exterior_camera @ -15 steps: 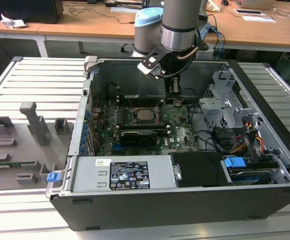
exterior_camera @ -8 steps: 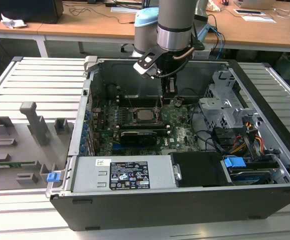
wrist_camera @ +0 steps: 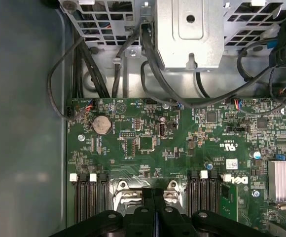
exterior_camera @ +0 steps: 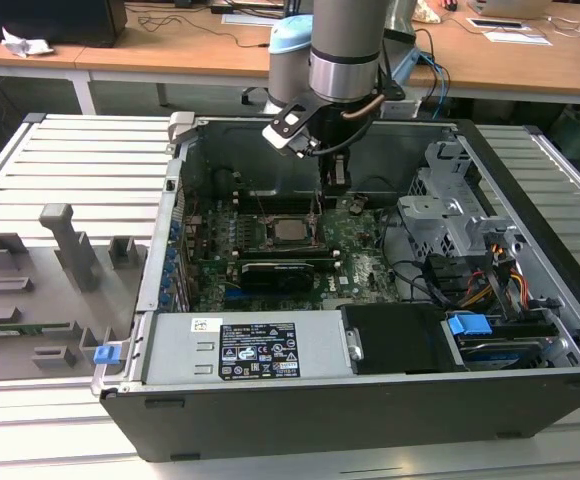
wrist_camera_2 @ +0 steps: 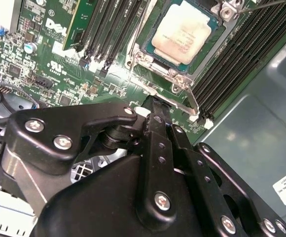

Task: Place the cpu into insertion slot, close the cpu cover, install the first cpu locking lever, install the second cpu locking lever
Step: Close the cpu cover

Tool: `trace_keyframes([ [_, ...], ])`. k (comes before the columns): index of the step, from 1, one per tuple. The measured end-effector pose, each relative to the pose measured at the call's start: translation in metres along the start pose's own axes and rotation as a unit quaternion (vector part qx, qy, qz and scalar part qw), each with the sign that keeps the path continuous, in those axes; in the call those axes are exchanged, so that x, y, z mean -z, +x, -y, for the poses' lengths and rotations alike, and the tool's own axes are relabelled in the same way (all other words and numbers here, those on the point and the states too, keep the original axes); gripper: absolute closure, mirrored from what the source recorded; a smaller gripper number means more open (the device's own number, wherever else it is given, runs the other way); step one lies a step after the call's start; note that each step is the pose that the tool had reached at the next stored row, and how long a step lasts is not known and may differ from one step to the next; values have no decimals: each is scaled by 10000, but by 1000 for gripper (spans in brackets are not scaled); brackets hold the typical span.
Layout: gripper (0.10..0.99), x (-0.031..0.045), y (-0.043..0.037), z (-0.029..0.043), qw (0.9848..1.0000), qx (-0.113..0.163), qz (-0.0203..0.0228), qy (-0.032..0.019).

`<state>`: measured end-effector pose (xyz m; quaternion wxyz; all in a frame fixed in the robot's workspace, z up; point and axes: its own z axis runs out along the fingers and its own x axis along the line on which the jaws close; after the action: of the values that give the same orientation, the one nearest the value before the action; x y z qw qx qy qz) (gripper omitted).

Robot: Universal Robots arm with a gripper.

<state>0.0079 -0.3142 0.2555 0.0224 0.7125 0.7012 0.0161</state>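
The black jointed tool (wrist_camera_2: 155,104) hangs inside the open metal computer case (exterior_camera: 370,420). Its fingers are pressed together with nothing between them, the tips just beside the raised edge of the open cpu cover. The square, silver-faced cpu (wrist_camera_2: 182,30) lies flat on the green board (wrist_camera: 148,128), uncovered, the grey metal cpu cover (wrist_camera_2: 144,34) standing open at its side.

A robotics lab: open computer case (exterior_camera: 370,410) on a slatted metal surface (exterior_camera: 80,160), cable-strewn wooden desks (exterior_camera: 170,45) at twelve o'clock.
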Motion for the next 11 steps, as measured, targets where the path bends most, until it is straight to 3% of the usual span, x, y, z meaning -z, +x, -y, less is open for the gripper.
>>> trace_keyframes([
  [11, 980, -16, -3, 235, 10000, 0, -1, -3],
])
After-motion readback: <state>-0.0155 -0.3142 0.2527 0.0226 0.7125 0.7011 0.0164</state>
